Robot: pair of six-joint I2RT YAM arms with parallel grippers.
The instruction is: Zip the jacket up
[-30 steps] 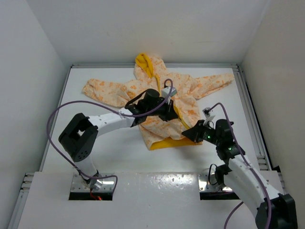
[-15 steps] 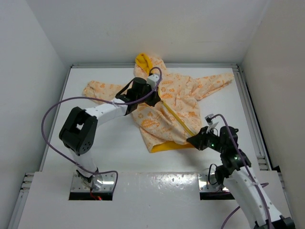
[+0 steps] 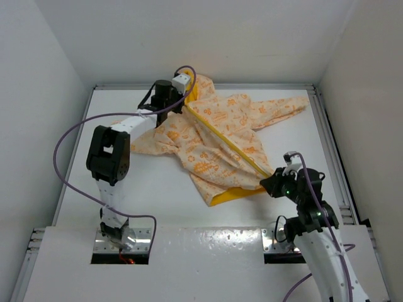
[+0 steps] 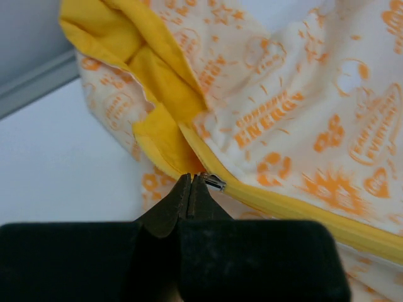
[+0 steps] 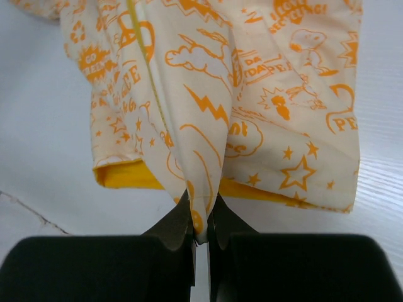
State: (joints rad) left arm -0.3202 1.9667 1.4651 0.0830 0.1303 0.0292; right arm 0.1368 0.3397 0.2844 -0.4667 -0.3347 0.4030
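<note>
The jacket (image 3: 220, 135), cream with orange prints, lies stretched slantwise across the white table, hood at the back. Its yellow zipper (image 3: 228, 143) runs closed from collar to hem. My left gripper (image 3: 184, 104) is at the collar; in the left wrist view (image 4: 191, 180) it is shut, with the metal zipper pull (image 4: 214, 182) at its tips beside the yellow hood lining (image 4: 135, 50). My right gripper (image 3: 267, 181) is shut on the bottom hem corner (image 5: 200, 214) at the zipper's lower end, holding it taut. Yellow lining (image 5: 123, 176) shows under the hem.
The table (image 3: 302, 145) has a raised rim at the back and sides, with white walls around. One sleeve (image 3: 286, 107) reaches toward the back right corner. The other sleeve (image 3: 135, 135) lies bunched beside my left forearm. A purple cable (image 3: 66, 141) loops off the left arm.
My left gripper has travelled from mid-chest up the zipper to the collar, closing the front. My right gripper pulled the hem toward the near right, and the jacket stretched out straight.
</note>
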